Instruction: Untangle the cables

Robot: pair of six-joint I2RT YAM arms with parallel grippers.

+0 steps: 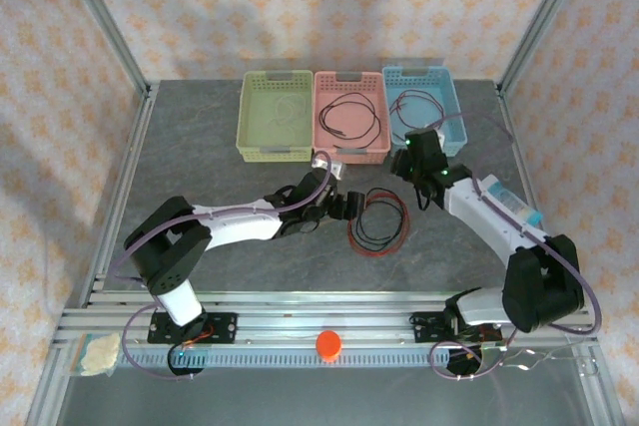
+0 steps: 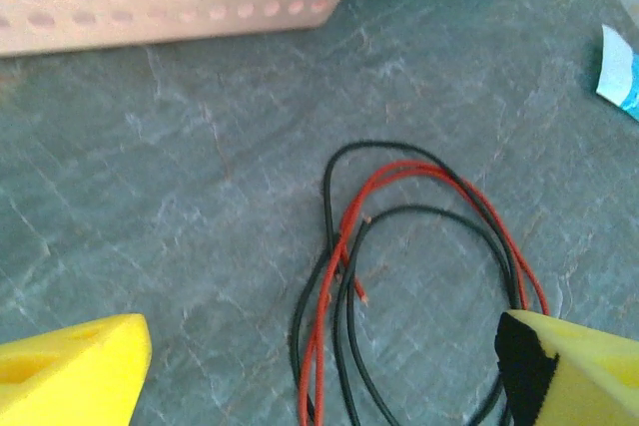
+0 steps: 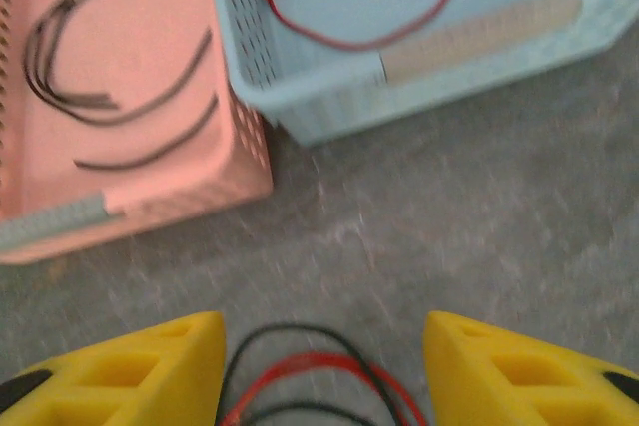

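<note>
Red-and-black cable coil [image 1: 377,221] lies loose on desk [image 1: 200,167], on near side of pink basket [image 1: 354,154]. Left hand [image 2: 319,376] over coil, fingers spread wide, pinching nothing. Right hand [image 3: 319,366] between coil and blue basket, fingers apart, coil's far loop under gap, nothing pinched. Black cable [image 1: 349,119] inside pink basket. Blue basket [image 1: 416,72] just right of it holds red cable [image 1: 419,105]. Green basket [image 1: 275,155] just left holds pale cable [image 1: 285,109].

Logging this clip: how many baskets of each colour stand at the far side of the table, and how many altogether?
Green basket: 1
Pink basket: 1
Blue basket: 1
Total: 3
</note>
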